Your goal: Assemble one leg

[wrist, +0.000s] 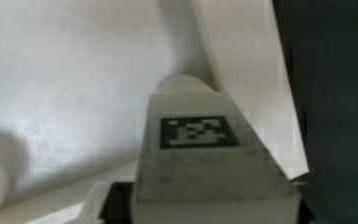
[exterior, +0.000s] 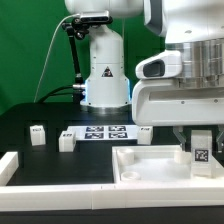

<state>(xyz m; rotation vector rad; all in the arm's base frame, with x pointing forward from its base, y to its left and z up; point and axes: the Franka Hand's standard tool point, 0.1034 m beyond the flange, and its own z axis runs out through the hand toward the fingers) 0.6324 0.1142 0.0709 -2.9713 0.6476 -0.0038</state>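
Hanging over the wide white panel (exterior: 150,172) on the black bench (exterior: 30,150), at its end toward the exterior view's right: end effector (exterior: 200,136) pinching the leg (exterior: 201,152) tight between both fingers, held upright with tag outward, probably for lining up with a corner socket. Unclear whether its foot touches the panel. Behind the panel, out of the path: marker board (exterior: 100,132), then three spare legs (exterior: 37,133) (exterior: 67,140) (exterior: 145,133).
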